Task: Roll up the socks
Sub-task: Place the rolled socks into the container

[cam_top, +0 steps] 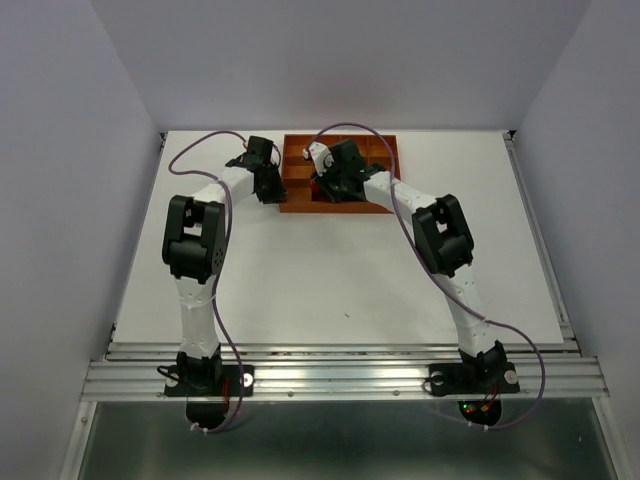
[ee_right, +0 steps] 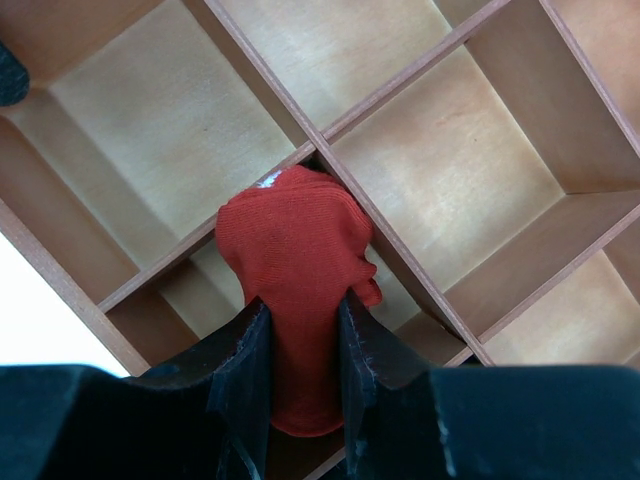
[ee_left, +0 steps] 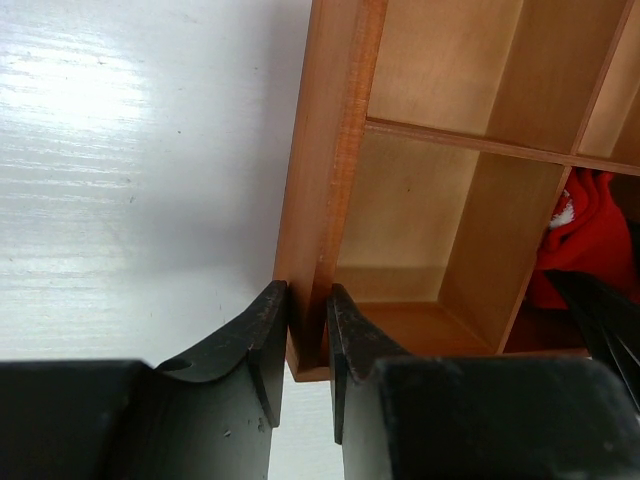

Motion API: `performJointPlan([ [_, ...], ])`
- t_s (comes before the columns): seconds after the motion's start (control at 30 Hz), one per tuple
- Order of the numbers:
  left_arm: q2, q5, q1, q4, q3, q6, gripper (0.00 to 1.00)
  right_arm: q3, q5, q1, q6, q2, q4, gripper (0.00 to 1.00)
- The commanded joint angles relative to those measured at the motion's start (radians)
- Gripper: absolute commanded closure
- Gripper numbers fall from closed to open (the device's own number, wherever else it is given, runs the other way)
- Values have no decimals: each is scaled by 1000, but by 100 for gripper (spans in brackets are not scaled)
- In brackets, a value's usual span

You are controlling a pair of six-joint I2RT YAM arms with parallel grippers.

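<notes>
My right gripper (ee_right: 303,350) is shut on the red sock (ee_right: 297,270), a rolled bundle held in a compartment of the orange-brown gridded tray (ee_right: 440,170). The red sock also shows in the left wrist view (ee_left: 585,235). My left gripper (ee_left: 307,315) is shut on the tray's left wall (ee_left: 325,180) near its front corner. In the top view the left gripper (cam_top: 270,185) is at the tray's left edge and the right gripper (cam_top: 330,185) is over the tray (cam_top: 385,150). The yellow and teal socks are out of view.
The white table (cam_top: 330,270) spreads in front of the tray. The tray sits at the back, near the far wall. Purple cables loop over both arms.
</notes>
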Motion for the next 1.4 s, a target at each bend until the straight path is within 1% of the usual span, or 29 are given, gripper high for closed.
performJointPlan([
  [0.0, 14, 7, 9, 9, 41, -9, 100, 14, 83, -4, 23, 106, -193, 99],
  [0.07, 14, 8, 9, 10, 38, -8, 100, 52, 98, -4, 37, 135, -225, 99],
  [0.17, 14, 19, 9, 15, 38, -9, 100, 95, 167, -4, 51, 161, -262, 99],
  [0.3, 16, 28, 9, 17, 38, -8, 100, 84, 149, -4, 52, 159, -260, 98],
  [0.33, 14, 27, 9, 17, 35, -8, 100, 83, 143, -4, 48, 159, -260, 93],
  [0.43, 14, 20, 9, 18, 32, -5, 100, 83, 110, 5, 49, 156, -259, 88],
  [0.47, 13, 20, 9, 18, 32, -3, 100, 80, 101, 5, 52, 153, -254, 77],
  [0.5, 13, 22, 9, 18, 32, -3, 100, 80, 97, 5, 57, 149, -253, 76],
  [0.57, 16, 25, 9, 21, 32, -1, 100, 72, 70, 5, 60, 120, -242, 70],
  [0.67, 19, 31, 9, 26, 34, 8, 100, 40, 54, 5, 74, 63, -212, 56],
  [0.7, 19, 34, 9, 29, 34, 11, 100, 35, 47, 5, 77, 49, -207, 55],
  [0.77, 19, 42, 9, 36, 32, 22, 100, 21, 44, 5, 88, 12, -188, 48],
  [0.93, 17, 56, 9, 40, 27, 57, 100, 12, 5, 5, 98, -43, -175, 43],
  [1.0, 14, 57, 7, 40, 24, 71, 100, 8, -3, 5, 100, -57, -175, 37],
  [1.2, 8, 48, 7, 40, 14, 91, 100, -26, 8, 5, 111, -114, -150, 34],
  [1.37, 10, 51, 9, 38, 17, 91, 100, -37, -49, 5, 112, -135, -113, 33],
])
